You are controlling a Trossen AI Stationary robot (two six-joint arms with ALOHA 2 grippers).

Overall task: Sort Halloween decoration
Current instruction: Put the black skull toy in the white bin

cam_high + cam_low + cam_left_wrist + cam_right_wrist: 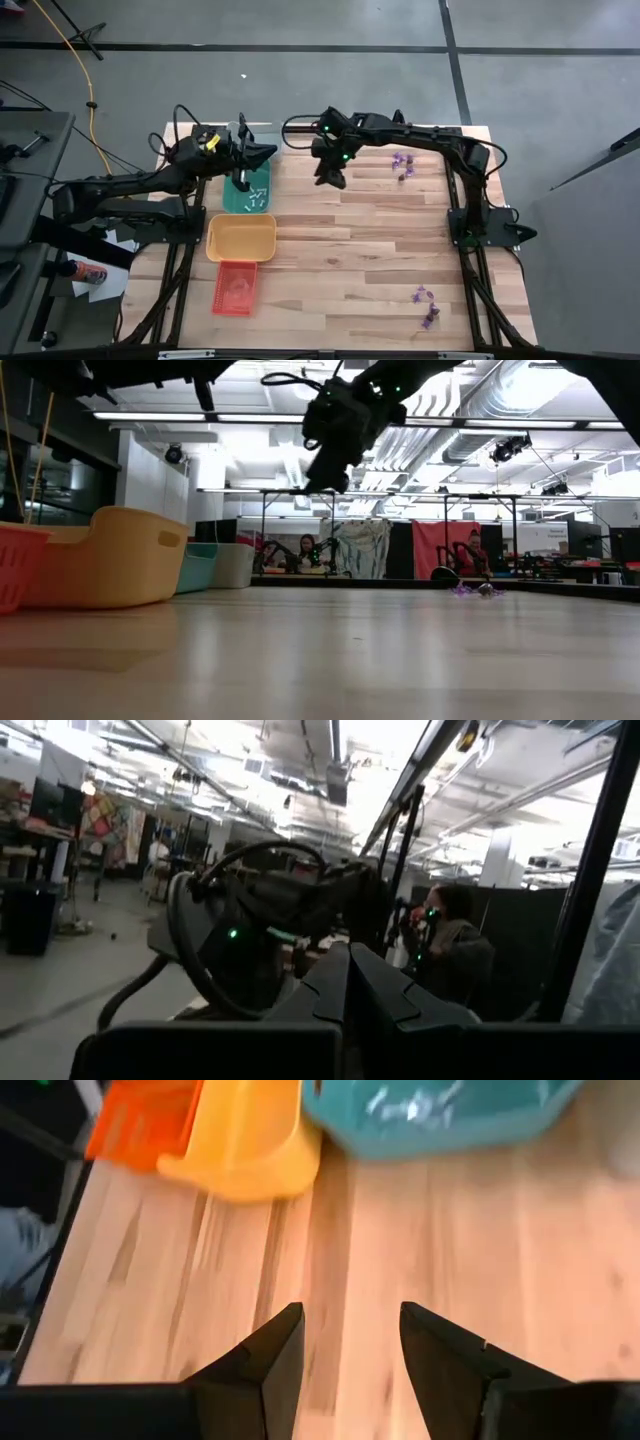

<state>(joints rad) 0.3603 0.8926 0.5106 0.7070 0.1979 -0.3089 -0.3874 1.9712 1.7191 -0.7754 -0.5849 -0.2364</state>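
Note:
Tiny purple Halloween decorations lie in two small clusters on the wooden table, one at the far right (402, 165) and one at the near right (428, 305). The low view shows the far cluster (470, 590). Whitish pieces lie in the teal tray (247, 192). My right gripper (333, 182) hangs above the bare table between the teal tray and the far cluster. It is open and tilted downward, with nothing between its fingers (350, 1315). My left gripper (265, 152) is shut and hovers over the teal tray's far end, pointing slightly upward (348, 980).
A yellow tray (241, 238) and an orange-red tray (236, 287) sit in a row nearer than the teal tray on the table's left. A pale tray (235, 563) shows beyond the teal one in the low view. Bare wood spans the middle. People sit in the room behind.

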